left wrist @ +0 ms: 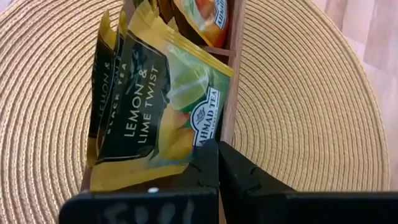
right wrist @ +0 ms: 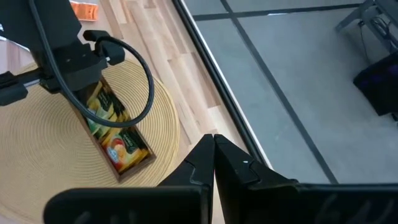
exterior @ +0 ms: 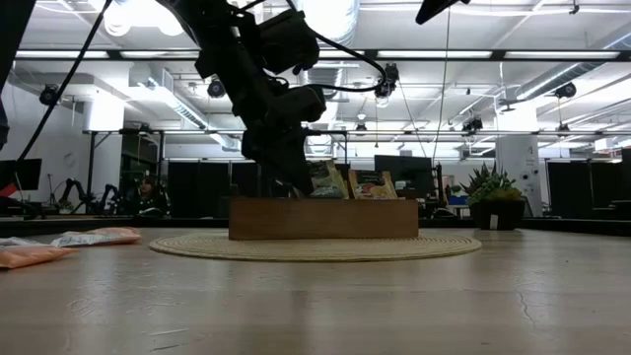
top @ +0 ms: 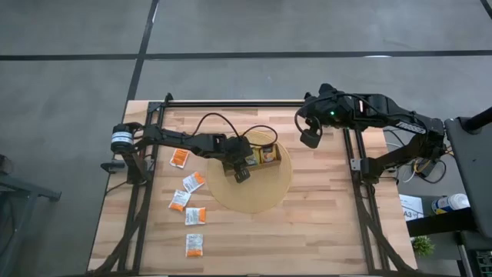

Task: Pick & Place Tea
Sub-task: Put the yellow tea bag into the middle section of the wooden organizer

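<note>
The brown wooden tray (top: 270, 160) (exterior: 320, 219) stands on a round woven mat (top: 257, 192). Yellow-green sachets (left wrist: 109, 93) and an orange-red one (left wrist: 208, 18) stand upright in its compartments. Several white-and-orange sachets (top: 193, 181) lie flat on the table to the left of the mat. My left gripper (top: 241, 171) (left wrist: 217, 149) is over the tray's near end, shut and empty over a yellow-green lemon-and-lime sachet (left wrist: 155, 106). My right gripper (top: 310, 139) (right wrist: 214, 146) hangs shut in the air over the table's far right part, touching nothing. My left gripper has its two closed fingers over one corner of the yellow-green sachet. The fingers (exterior: 293, 177) come slanting down from above into the tray's near-end compartment. The sachet leans tilted against the other yellow-green sachets; its lower edge is hidden behind the tray wall.
The left arm's cable (top: 223, 119) loops over the table beyond the tray. Dark frame rails (top: 357, 177) run along the table's left, right and far edges. Bare wood (top: 307, 238) lies near and right of the mat.
</note>
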Available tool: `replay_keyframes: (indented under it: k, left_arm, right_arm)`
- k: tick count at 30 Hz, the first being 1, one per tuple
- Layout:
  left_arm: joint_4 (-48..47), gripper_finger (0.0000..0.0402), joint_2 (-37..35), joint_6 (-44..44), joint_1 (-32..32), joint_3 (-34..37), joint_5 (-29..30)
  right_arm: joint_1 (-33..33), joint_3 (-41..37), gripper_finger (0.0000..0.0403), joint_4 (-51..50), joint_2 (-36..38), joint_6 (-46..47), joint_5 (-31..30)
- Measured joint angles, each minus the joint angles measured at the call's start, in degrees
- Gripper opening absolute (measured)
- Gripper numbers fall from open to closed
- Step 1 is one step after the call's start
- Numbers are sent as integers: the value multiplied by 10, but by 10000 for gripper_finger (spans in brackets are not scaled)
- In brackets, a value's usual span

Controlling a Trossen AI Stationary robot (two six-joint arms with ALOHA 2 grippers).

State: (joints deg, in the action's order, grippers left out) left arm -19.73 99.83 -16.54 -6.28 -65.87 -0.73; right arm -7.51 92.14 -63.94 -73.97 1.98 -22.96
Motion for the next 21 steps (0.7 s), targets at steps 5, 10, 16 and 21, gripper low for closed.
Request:
replay_keyframes:
  k: [5,10,16,21]
  left_arm:
    - [-2,0,0,-11,0,-7,0]
    - [-1,0,0,-16,0,-26,-1]
    - [0,0,8,-13,0,-35,13]
    - [1,0,20,-13,2,-35,9]
  right_arm:
    - [0,1,8,2,1,6,0]
    - [0,1,8,1,1,9,0]
    - [0,1,8,1,1,10,0]
    - [0,1,8,0,1,10,0]
